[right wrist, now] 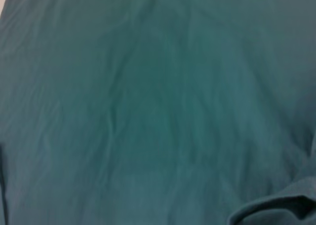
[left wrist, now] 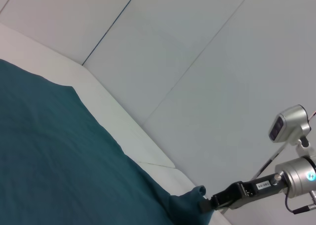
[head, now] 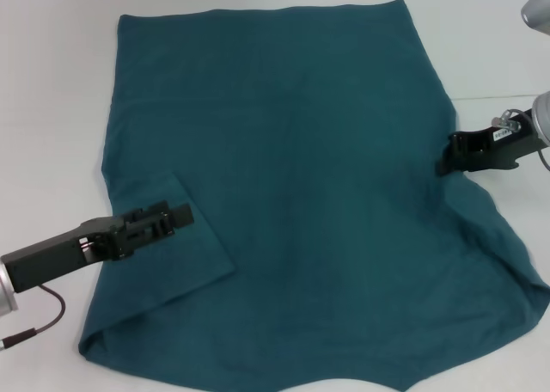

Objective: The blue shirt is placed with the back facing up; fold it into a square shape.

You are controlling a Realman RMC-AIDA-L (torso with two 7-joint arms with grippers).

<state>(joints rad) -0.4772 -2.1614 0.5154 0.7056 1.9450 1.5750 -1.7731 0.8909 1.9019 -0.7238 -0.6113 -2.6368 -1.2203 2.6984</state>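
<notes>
The left claw (head: 179, 216) is lying low over the near left part of the blue shirt (head: 301, 151), just above a sleeve flap that is already lying turned in over the body; I cannot tell whether its fingers are open or shut. The shirt is spreading plain side up across the white table (head: 51, 82), its long axis running away from the robot, most of the cloth lying to the right of this claw. Further right, the right claw (head: 449, 162) is sitting at the shirt's right edge, apparently pinching a raised bit of cloth there. Being nearer that unfolded side, the right arm looks best placed to carry its edge inward toward the left claw.
</notes>
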